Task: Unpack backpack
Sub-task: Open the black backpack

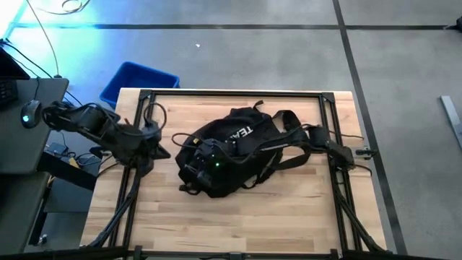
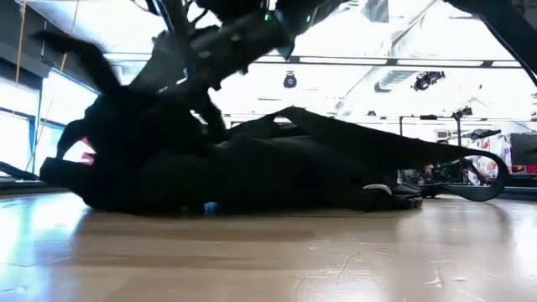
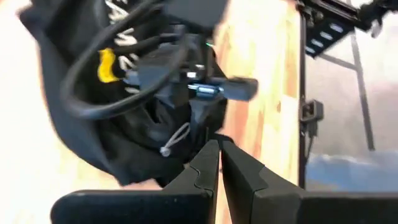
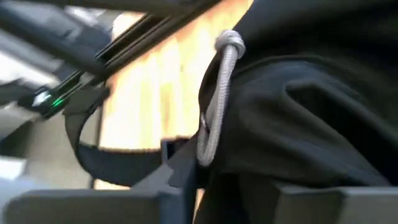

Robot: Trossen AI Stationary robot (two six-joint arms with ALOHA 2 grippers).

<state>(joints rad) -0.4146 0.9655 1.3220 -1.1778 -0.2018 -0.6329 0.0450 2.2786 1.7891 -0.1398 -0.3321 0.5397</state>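
Observation:
The black backpack (image 1: 238,148) lies flat on the wooden table (image 1: 289,217), white lettering (image 1: 242,133) on its upper side. Its straps (image 1: 303,144) trail toward the table's right. My right arm reaches across it from the right, and my right gripper (image 1: 193,167) is over the backpack's left end. The right wrist view shows black fabric (image 4: 298,124) and a grey cord loop (image 4: 217,93) close in front of that gripper. My left gripper (image 3: 219,163) is shut and holds nothing. It hangs above the table (image 1: 159,149) just left of the backpack.
A blue bin (image 1: 137,81) stands on the floor beyond the table's far left corner. A black frame (image 1: 231,94) runs along the table's far edge and sides. One strap loop (image 2: 478,180) lies on the table to the right. Bare wood (image 1: 253,224) spans the near side.

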